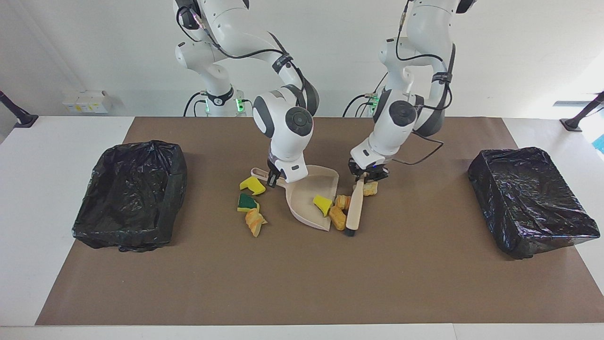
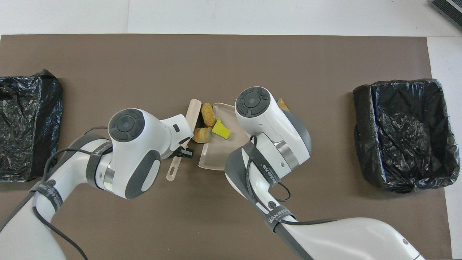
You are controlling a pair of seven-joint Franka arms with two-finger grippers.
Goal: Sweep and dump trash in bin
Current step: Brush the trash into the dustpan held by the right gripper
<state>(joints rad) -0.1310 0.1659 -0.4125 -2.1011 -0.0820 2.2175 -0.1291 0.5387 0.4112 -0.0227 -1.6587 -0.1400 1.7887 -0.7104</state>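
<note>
My right gripper point(image 1: 272, 179) is shut on the handle of the beige dustpan point(image 1: 306, 208), which rests on the brown mat; in the overhead view the wrist hides this gripper. My left gripper point(image 1: 367, 174) is shut on the handle of the beige brush point(image 1: 354, 210), whose bristles press against bread lumps at the pan's open side. Of the trash, a yellow sponge chunk point(image 1: 322, 204) lies inside the pan. Two bread-like lumps point(image 1: 338, 218) sit at its lip against the brush. A pale lump point(image 1: 371, 188) lies by the brush handle, toward the left arm's end.
Three more scraps lie beside the pan toward the right arm's end: a yellow sponge point(image 1: 252, 185), a green-yellow sponge point(image 1: 247, 202) and a bread lump point(image 1: 255, 222). Black-lined bins stand at the right arm's end point(image 1: 94, 222) and the left arm's end point(image 1: 542, 236).
</note>
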